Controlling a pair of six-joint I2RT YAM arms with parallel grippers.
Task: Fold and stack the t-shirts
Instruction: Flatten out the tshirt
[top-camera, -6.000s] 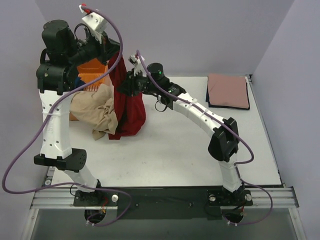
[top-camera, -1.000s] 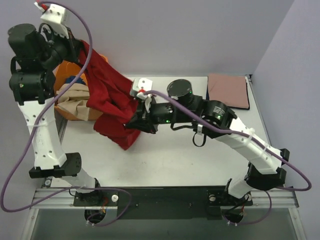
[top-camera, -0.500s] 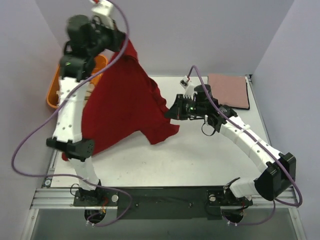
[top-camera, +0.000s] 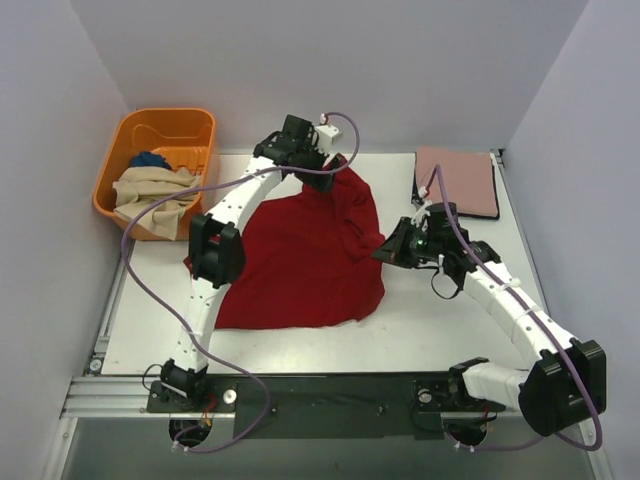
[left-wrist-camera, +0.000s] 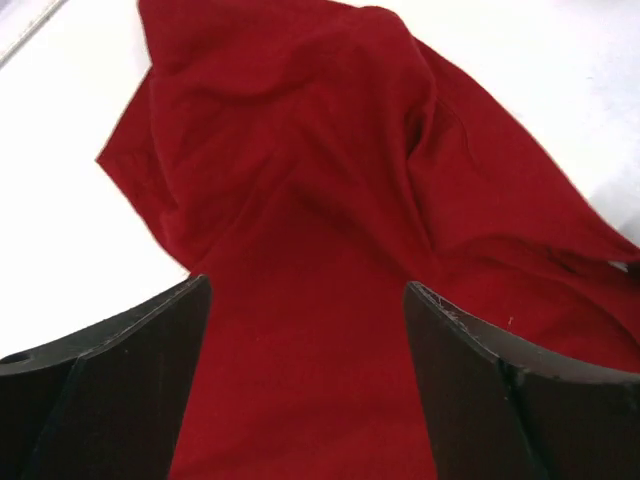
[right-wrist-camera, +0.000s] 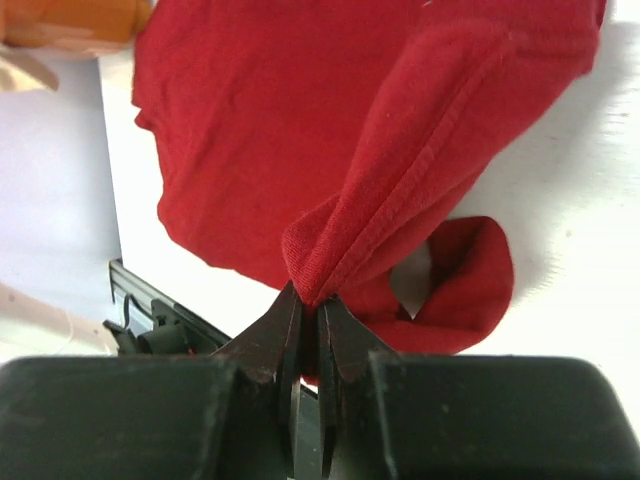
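The dark red t-shirt (top-camera: 300, 255) lies spread over the middle of the table, with a bunched ridge along its right side. My left gripper (top-camera: 338, 168) hovers over the shirt's far edge, jaws wide apart; in the left wrist view red cloth (left-wrist-camera: 300, 200) shows beneath the open left gripper (left-wrist-camera: 307, 290). My right gripper (top-camera: 384, 250) is at the shirt's right edge, and in the right wrist view the right gripper (right-wrist-camera: 310, 300) is shut on a pinched fold of the red t-shirt (right-wrist-camera: 400, 130). A folded dusty pink t-shirt (top-camera: 457, 180) lies at the back right.
An orange basket (top-camera: 115, 165) stands on the table's back left corner, holding a beige t-shirt (top-camera: 150, 190) and a blue one (top-camera: 150, 159). A dark navy edge (top-camera: 418, 195) shows under the pink shirt. Walls close in on the left, back and right.
The left gripper has swung down from high up to the table's far side and opened, letting go of the red shirt. The shirt now lies mostly flat, its right side held up. The right gripper shifted right, still holding.
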